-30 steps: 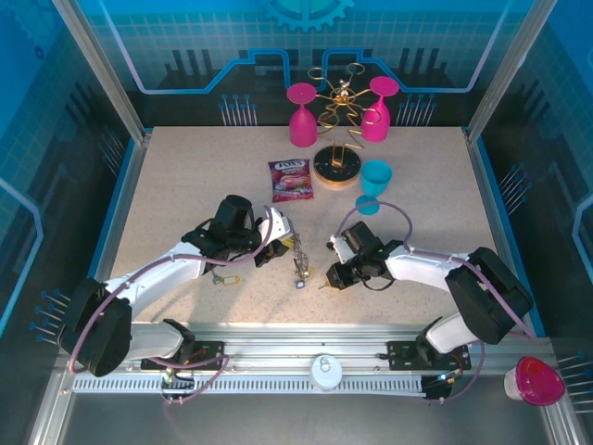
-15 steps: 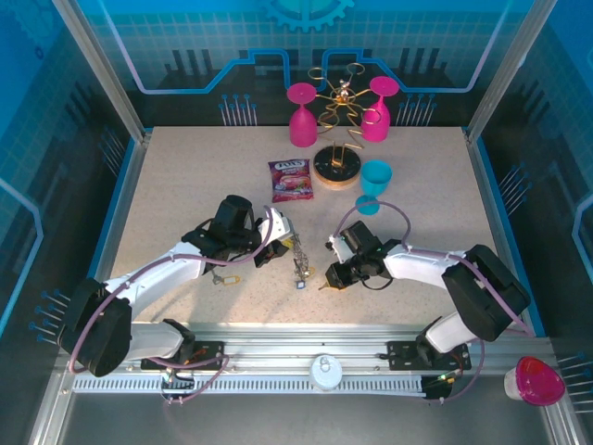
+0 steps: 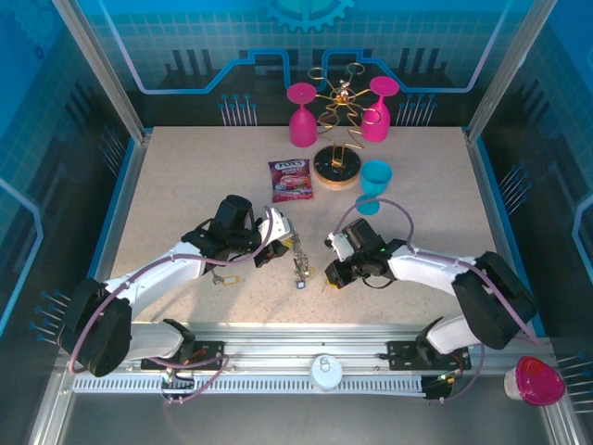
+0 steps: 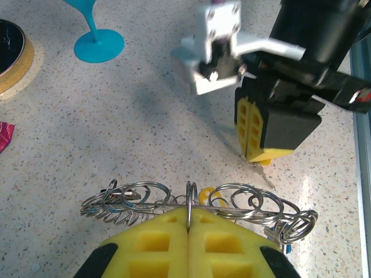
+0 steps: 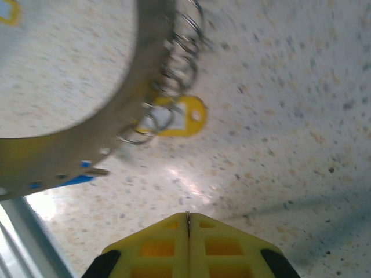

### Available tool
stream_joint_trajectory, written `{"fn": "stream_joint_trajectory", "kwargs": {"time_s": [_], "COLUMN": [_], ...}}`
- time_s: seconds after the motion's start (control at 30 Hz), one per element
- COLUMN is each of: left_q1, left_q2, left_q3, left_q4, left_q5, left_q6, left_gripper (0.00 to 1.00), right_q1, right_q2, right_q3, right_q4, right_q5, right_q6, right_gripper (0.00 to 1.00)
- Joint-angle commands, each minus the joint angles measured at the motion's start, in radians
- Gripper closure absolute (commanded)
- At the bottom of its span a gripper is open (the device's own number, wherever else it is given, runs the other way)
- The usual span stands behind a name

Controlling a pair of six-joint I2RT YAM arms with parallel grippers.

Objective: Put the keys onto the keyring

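The keyring (image 5: 58, 165) stands on edge, rim clamped between the left fingers (image 4: 156, 243).

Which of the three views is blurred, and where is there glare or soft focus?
Right wrist view: motion blur smears the keyring and a yellow key tag; pale glare lies on the table. Left wrist view: the wire loops are sharp, the right gripper behind slightly soft. Top external view: sharp and evenly lit.
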Motion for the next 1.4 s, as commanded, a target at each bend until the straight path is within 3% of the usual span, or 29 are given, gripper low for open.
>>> {"fn": "stream_joint_trajectory", "kwargs": {"time_s": [0.0,0.23,0.4,0.87,1.37], "left_q1": [-0.011,-0.032,-0.055,-0.092,-0.091], "left_q2": [-0.040,-0.065,-0.082,-0.074,-0.049], "left_q3": [0.040,0.075,0.078,0.060,0.061], "left_q4": [-0.017,-0.114,-0.138,-0.102,-0.114], "left_q5": [0.017,0.018,0.028,0.034,0.047], "left_q6": [0.015,0.047,0.050,0.020,0.012], "left_gripper": [1.00,1.00,1.00,1.00,1.00], "right_q1": [0.003,0.012,0.010,0.044,0.064], "right_q2": [-0.112,-0.324,-0.385,-0.265,-0.186], "right_q3": [-0.030,-0.066,-0.069,0.085,0.114], "right_q4": [0.046,0.095,0.162,0.134,0.213], "right_q5": [-0.059,-0.123,-0.187,-0.241,-0.223], "right_q6": [-0.087,-0.268,-0.292,-0.371,-0.366], "right_gripper": [1.00,1.00,1.00,1.00,1.00]}}
